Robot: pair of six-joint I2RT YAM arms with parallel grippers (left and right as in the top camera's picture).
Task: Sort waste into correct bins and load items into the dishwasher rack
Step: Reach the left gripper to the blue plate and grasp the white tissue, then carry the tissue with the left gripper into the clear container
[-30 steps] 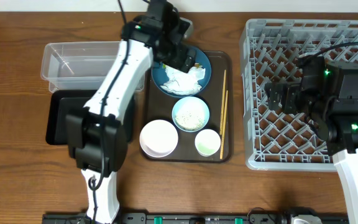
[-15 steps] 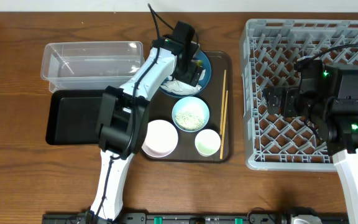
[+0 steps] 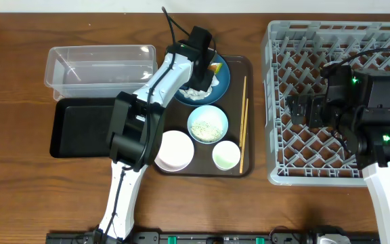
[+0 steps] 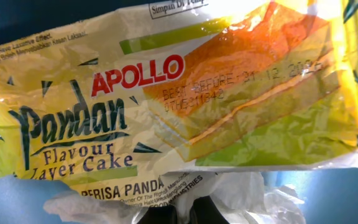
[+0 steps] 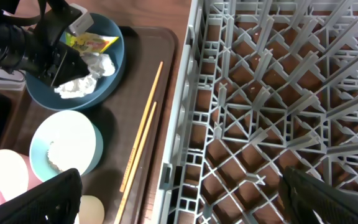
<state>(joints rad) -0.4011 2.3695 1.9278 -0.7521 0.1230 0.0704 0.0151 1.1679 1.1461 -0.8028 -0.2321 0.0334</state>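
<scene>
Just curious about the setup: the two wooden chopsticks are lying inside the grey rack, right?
Not quite. The overhead view shows the chopsticks lying on the brown serving tray, just left of the grey rack, not inside it.

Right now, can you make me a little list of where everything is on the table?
left gripper: at the napkin in the dark blue dish, grip hidden
right gripper: open, above the rack
wrapper: in the dish, beside the napkin
rice: in the light blue bowl
chopsticks: side by side on the brown tray
clear tub, black tray: left of the brown tray
</scene>
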